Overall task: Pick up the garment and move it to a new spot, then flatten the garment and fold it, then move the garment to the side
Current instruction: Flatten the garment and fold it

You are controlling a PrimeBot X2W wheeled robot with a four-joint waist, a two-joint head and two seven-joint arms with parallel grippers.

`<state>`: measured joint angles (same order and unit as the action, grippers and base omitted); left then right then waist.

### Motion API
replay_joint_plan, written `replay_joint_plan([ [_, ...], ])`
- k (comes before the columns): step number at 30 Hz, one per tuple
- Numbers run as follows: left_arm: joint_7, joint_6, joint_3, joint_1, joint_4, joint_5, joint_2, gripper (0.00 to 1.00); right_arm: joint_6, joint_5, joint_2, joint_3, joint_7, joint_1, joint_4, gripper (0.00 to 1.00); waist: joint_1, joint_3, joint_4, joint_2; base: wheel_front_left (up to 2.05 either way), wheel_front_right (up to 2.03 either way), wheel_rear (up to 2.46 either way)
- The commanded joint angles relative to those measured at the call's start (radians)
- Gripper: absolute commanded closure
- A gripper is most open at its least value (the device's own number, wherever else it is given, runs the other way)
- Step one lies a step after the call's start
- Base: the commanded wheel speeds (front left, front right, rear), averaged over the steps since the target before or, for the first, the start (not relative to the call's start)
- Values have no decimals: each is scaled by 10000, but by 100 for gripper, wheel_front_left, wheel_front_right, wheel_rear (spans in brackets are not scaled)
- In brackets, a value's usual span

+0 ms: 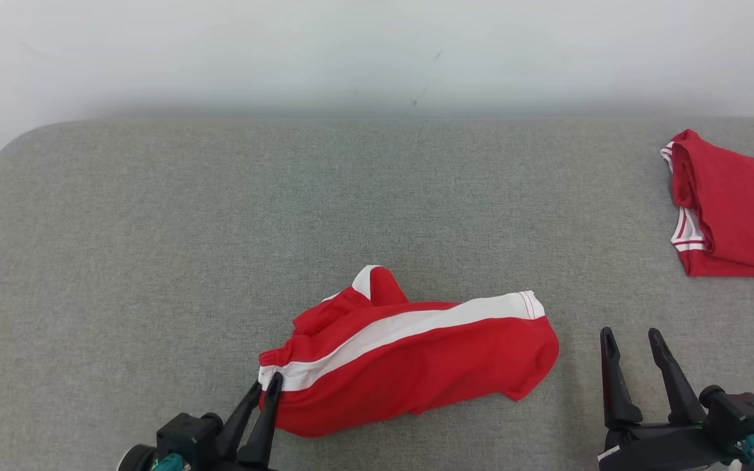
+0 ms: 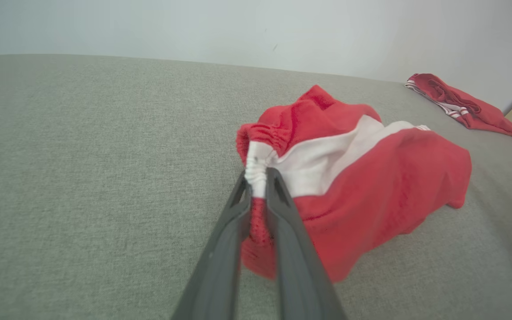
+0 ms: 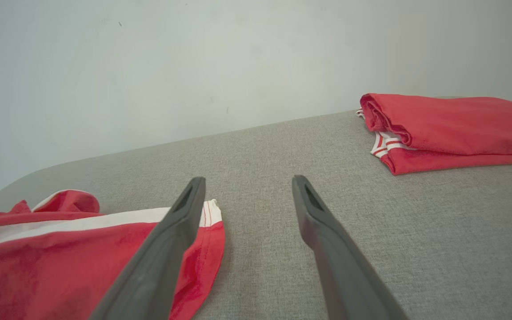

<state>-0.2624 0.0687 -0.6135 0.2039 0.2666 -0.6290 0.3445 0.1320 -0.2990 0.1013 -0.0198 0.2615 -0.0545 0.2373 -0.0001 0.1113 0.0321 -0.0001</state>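
Crumpled red garment with white stripe lying mid-front on grey bench, waistband clenched in left hand. Right hand released, near its right end. Folded red clothing far right.

Spread, empty right tool; garment lower left; folded clothing upper right.

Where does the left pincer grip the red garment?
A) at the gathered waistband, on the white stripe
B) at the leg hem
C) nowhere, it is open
A: the left pincer is shut on the red garment at its gathered waistband, on the white stripe.
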Motion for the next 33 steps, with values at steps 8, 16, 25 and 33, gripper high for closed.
replay_joint_plan([
  [8, -29, -431, 1932, -724, -621, 1427, -753, 0, -32, -84, 65, 94, 43, 265, 2, 0, 1, -260, -8, 1, 0, 0, 0],
  [16, -30, -789, 3935, -1321, -1551, 2686, -1278, 0, -32, -41, 44, 145, 40, 393, -20, 0, 1, -598, 49, 1, 0, 0, 0],
  [25, -30, -816, 5367, -2172, -1903, 3753, -1473, 0, -32, 28, 204, -46, -80, 622, -90, 0, 1, -1064, -43, 1, 0, 0, 0],
  [33, -30, -1019, 5804, -2726, -2043, 4129, -1677, 0, -30, -29, 374, -104, -113, 862, -193, 0, 1, -1182, -87, 1, 0, 0, 0],
])
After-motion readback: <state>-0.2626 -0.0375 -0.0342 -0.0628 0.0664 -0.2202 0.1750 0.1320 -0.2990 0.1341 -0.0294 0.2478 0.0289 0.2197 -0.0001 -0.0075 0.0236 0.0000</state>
